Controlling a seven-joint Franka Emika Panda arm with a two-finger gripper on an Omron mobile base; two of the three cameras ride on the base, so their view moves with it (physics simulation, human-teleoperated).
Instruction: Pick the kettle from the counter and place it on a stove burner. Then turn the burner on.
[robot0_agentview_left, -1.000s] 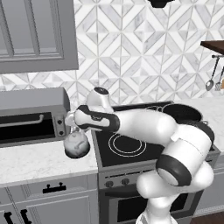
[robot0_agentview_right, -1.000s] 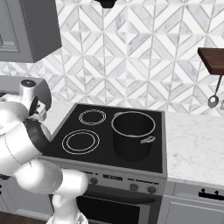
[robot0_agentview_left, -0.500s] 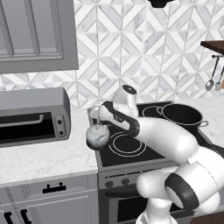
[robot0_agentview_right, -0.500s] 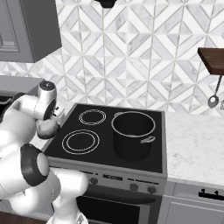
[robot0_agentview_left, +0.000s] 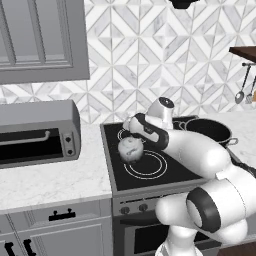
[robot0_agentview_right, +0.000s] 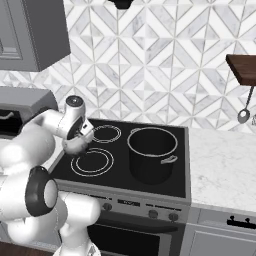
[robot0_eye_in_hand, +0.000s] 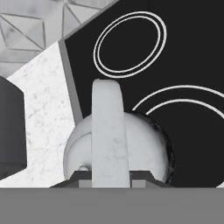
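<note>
Carried rightward off the white marble bench (robot0_agentview_left: 55, 182), my small round silvery-white kettle (robot0_agentview_left: 131, 149) now hangs at frame centre over the black glass cooktop's (robot0_agentview_left: 165, 172) left edge, my gripper (robot0_agentview_left: 136, 131) clamped on its arched handle.

The kettle (robot0_eye_in_hand: 116, 151) hides the pincer (robot0_eye_in_hand: 111, 175) tips; its spout is unseen.

Silvery kettle (robot0_agentview_left: 131, 149) hangs above large burner (robot0_agentview_left: 146, 165).
</note>
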